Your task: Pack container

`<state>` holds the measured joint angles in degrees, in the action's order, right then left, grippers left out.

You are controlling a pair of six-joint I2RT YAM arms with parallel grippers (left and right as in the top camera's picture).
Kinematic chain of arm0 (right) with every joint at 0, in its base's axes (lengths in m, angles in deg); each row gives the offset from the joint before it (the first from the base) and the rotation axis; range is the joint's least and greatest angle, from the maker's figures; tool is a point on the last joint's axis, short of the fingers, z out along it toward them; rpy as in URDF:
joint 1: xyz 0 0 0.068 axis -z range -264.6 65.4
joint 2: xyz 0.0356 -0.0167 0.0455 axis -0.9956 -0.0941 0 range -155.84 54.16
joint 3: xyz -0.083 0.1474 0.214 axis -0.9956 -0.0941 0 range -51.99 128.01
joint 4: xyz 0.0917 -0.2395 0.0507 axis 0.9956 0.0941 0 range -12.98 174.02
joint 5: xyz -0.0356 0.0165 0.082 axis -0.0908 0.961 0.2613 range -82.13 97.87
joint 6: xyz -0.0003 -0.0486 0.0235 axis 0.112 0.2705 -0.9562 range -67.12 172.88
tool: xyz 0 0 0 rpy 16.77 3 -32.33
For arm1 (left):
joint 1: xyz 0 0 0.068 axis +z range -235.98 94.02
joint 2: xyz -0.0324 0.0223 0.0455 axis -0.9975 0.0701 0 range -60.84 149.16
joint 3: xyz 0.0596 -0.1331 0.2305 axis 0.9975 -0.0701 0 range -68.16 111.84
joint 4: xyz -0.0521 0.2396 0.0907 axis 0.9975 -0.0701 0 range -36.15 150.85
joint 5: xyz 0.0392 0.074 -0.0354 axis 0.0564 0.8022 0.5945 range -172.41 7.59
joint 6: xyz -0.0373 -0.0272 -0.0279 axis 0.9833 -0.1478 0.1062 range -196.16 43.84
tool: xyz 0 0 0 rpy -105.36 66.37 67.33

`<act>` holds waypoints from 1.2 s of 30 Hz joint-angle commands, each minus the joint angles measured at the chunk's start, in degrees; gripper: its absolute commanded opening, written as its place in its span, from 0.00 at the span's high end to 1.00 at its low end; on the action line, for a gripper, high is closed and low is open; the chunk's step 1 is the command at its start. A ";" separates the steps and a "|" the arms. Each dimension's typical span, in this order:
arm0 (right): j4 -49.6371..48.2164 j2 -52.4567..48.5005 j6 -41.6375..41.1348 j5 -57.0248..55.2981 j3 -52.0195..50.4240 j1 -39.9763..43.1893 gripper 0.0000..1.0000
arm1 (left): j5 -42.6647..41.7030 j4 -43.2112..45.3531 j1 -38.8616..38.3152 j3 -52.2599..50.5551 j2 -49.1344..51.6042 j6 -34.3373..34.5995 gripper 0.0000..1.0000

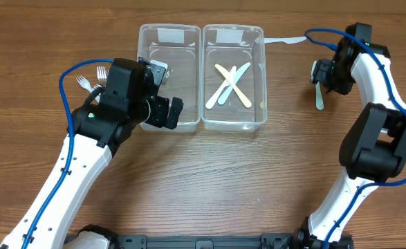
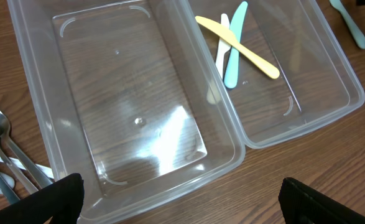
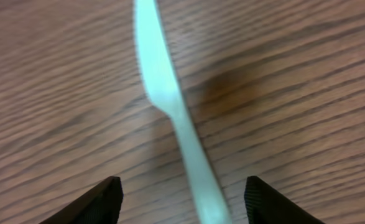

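Right gripper (image 3: 181, 190) spread, pale knife (image 3: 160, 87) between

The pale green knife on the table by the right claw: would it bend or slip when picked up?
Probably light and slightly bendy: the knife looks thin plastic. It lies flat on the table, so a grip may slip.

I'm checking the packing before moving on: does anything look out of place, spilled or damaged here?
Nothing looks spilled or broken. The three knives lie crossed in the right container rather than aligned. The left container is empty. A mint knife lies loose on the table beside the containers, and a white utensil lies to the right of them.
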<state>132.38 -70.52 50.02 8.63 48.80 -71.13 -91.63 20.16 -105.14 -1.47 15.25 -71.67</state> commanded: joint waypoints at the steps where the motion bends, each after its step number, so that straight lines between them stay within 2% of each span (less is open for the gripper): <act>1: -0.74 -1.40 1.42 -0.70 0.81 0.55 0.31 | -0.87 0.24 -0.48 1.62 0.63 0.85 0.00; 5: -0.15 -3.61 1.40 -0.42 0.81 0.63 0.31 | -0.87 0.24 -0.48 1.62 0.63 0.85 0.00; 13: -0.22 -5.97 1.40 0.42 0.81 0.52 0.41 | -0.87 0.24 -0.48 1.62 0.63 0.85 0.00; 18: -0.13 -6.51 1.40 0.39 0.81 0.46 0.58 | -0.90 0.22 -0.48 1.62 0.63 0.85 0.00; 21: 0.57 -6.51 1.40 0.39 0.81 0.31 0.65 | -0.87 0.24 -0.48 1.62 0.63 0.83 0.00; 22: 1.09 -6.51 1.38 0.39 0.81 0.09 0.72 | -0.87 0.24 -0.48 1.62 0.63 0.85 0.00; 27: 3.06 -6.49 0.31 0.39 0.81 -0.44 0.85 | -0.87 0.24 -0.48 1.62 0.63 0.85 0.00; 30: 4.20 -6.47 -2.38 0.44 0.87 -0.44 0.91 | -0.87 0.22 -0.48 1.62 0.63 0.83 0.00; 36: 4.74 -4.28 -2.75 0.46 0.92 -0.68 0.91 | -0.87 0.24 -0.48 1.62 0.63 0.83 0.00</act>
<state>136.88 -75.88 48.56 8.98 50.00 -71.15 -91.63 20.16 -105.14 -1.47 15.25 -71.67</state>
